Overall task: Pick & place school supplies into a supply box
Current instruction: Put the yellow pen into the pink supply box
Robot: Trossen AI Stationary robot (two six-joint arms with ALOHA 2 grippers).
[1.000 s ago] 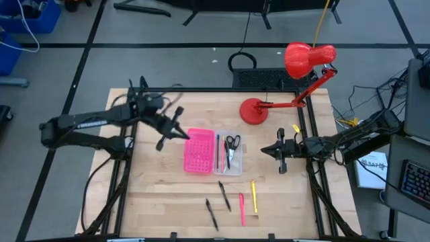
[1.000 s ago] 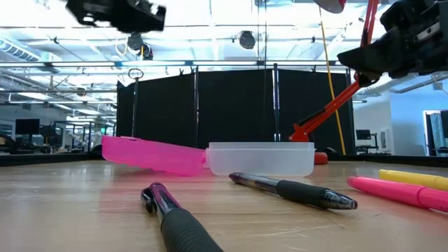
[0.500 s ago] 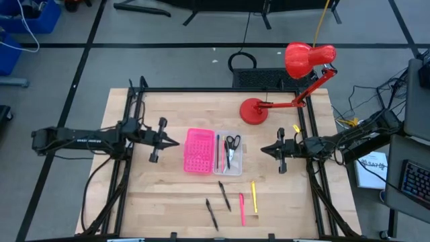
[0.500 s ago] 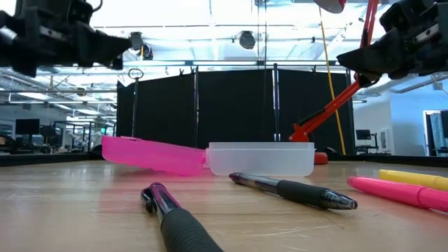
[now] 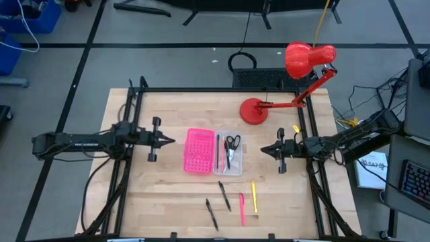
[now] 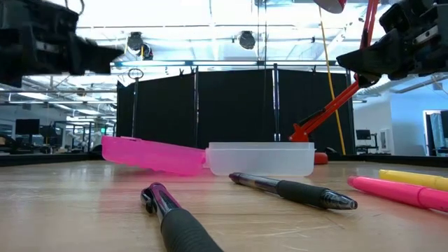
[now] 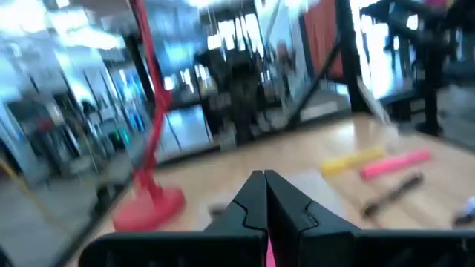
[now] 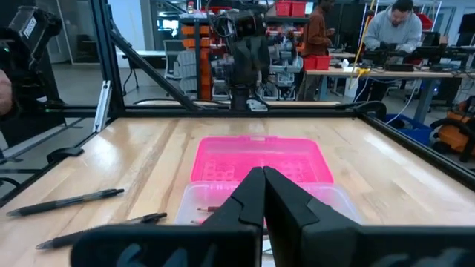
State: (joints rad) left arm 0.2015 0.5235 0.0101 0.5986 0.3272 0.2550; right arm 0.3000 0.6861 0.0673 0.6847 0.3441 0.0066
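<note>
The left gripper (image 5: 170, 140) hangs over the wooden table (image 5: 161, 188) left of the supply box, fingers pressed together and empty. The right gripper (image 5: 263, 150), equally clenched on nothing, hangs just right of the box. The flat plastic supply box (image 5: 213, 152) lies open: its hot-pink grid-patterned half (image 5: 199, 150) is bare, while its clear tray half (image 5: 229, 154) holds small black-handled scissors (image 5: 232, 142) and some slim pens. Four more pens, black (image 5: 211, 214), black (image 5: 224, 195), pink (image 5: 242, 208) and yellow (image 5: 254, 197), lie on the table near the box
</note>
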